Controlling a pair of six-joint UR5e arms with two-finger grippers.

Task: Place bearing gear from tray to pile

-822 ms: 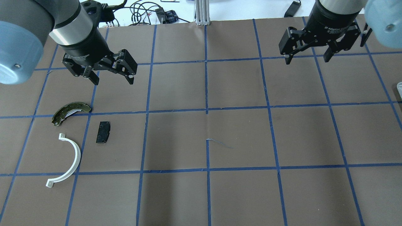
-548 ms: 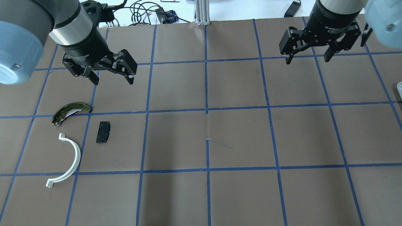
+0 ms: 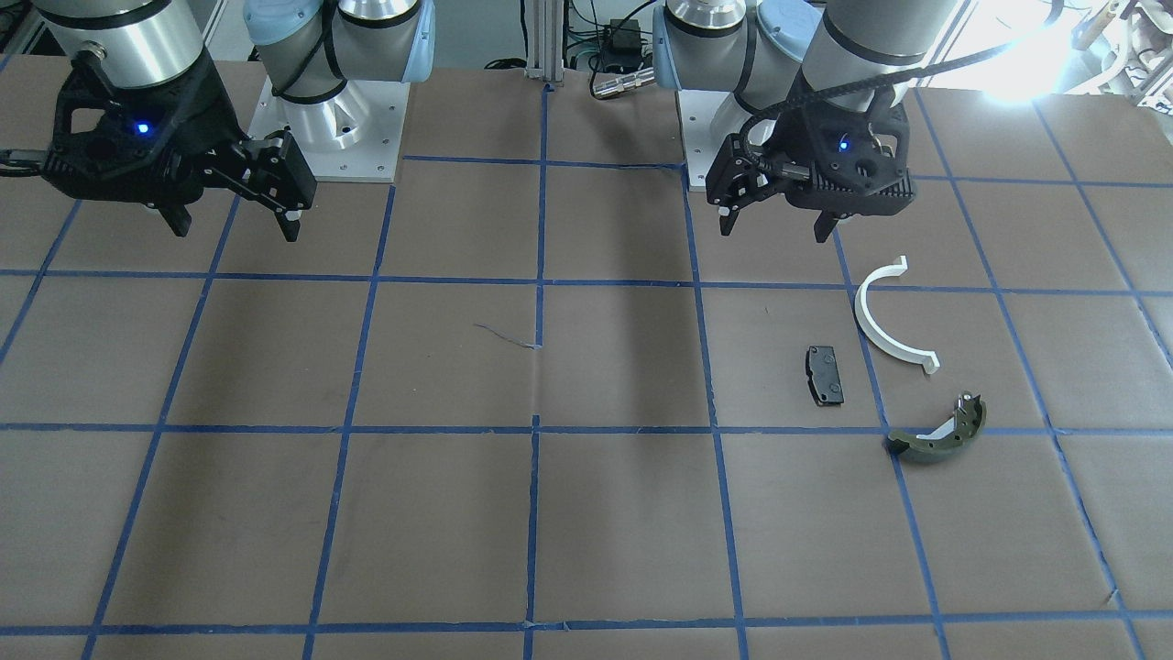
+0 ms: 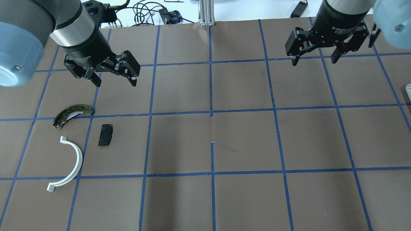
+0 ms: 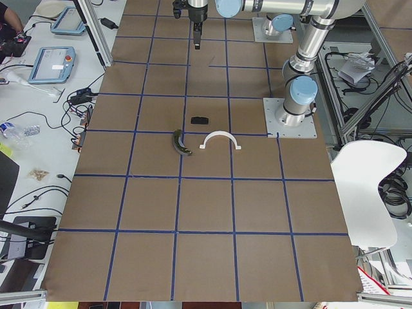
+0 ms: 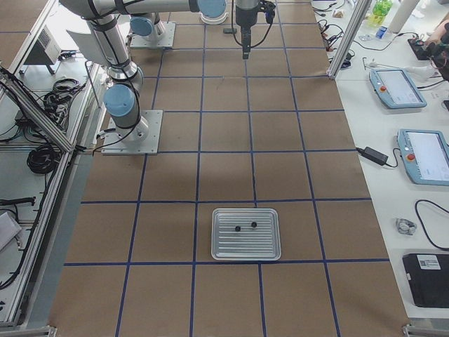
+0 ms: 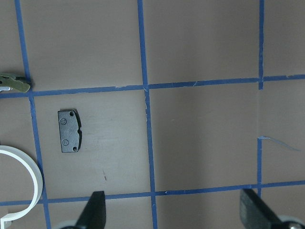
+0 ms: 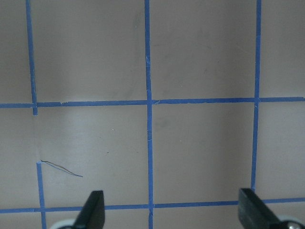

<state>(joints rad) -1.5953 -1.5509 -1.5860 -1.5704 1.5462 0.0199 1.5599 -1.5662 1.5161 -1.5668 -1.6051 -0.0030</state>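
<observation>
Upper left of the overhead view: left gripper (image 4: 115, 81), jaws spread wide, nothing between them, hanging above the brown table (image 4: 244, 138) with its grid of blue tape lines (image 4: 211, 112). Upper right of the same view: right gripper (image 4: 314, 61), likewise spread wide and holding nothing.

Lower middle of the right-side view: silver tray (image 6: 231, 249) flat on the table, well apart from both arms at the top of that frame. On the tray, two small dark parts (image 6: 238, 228), close together but not touching; too small to tell which one is the bearing gear.

Left side of the overhead view, below the left gripper: the pile, loose and spread out, no piece touching another. Olive-green brake shoe (image 4: 71, 115) uppermost, one end across a tape line. Black pad (image 4: 105, 135) just below and to the right of it. White half-ring (image 4: 79, 160) lowest, open side toward the frame's left edge.

Left wrist view: pad at left of centre, half-ring cut off at lower left, tip of the shoe at the left edge.
</observation>
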